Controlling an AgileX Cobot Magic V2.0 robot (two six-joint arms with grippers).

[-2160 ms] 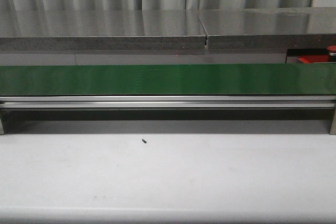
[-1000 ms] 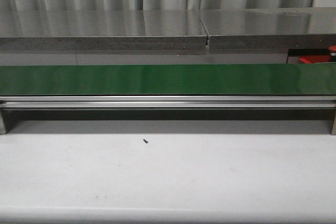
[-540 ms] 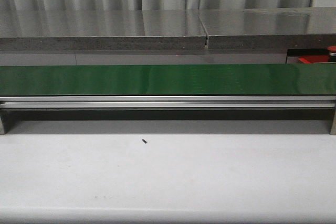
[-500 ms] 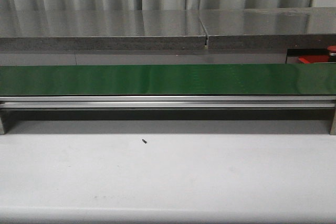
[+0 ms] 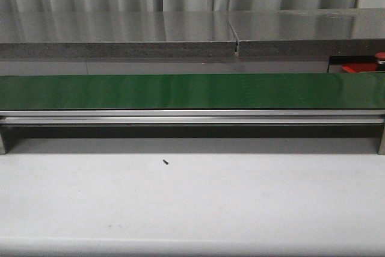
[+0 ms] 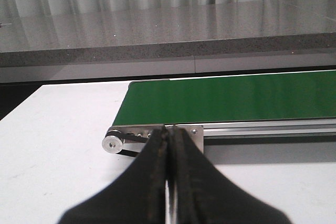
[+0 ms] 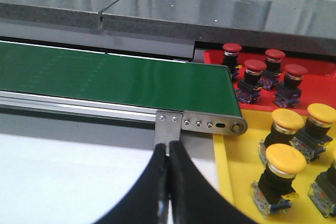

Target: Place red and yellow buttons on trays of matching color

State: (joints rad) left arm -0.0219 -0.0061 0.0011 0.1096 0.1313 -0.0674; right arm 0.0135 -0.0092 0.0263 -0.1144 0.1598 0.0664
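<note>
Both fingers pairs, left (image 6: 169,182) and right (image 7: 168,182), pressed together near green belt (image 5: 192,91).

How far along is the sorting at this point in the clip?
Already done: four red buttons stand on the red tray, and at least four yellow buttons stand on the yellow tray, beyond the belt's end. In hand: nothing; the left pincer and right pincer are both shut and empty. Left: the green belt carries no button in any view, so no pick is waiting now.
</note>
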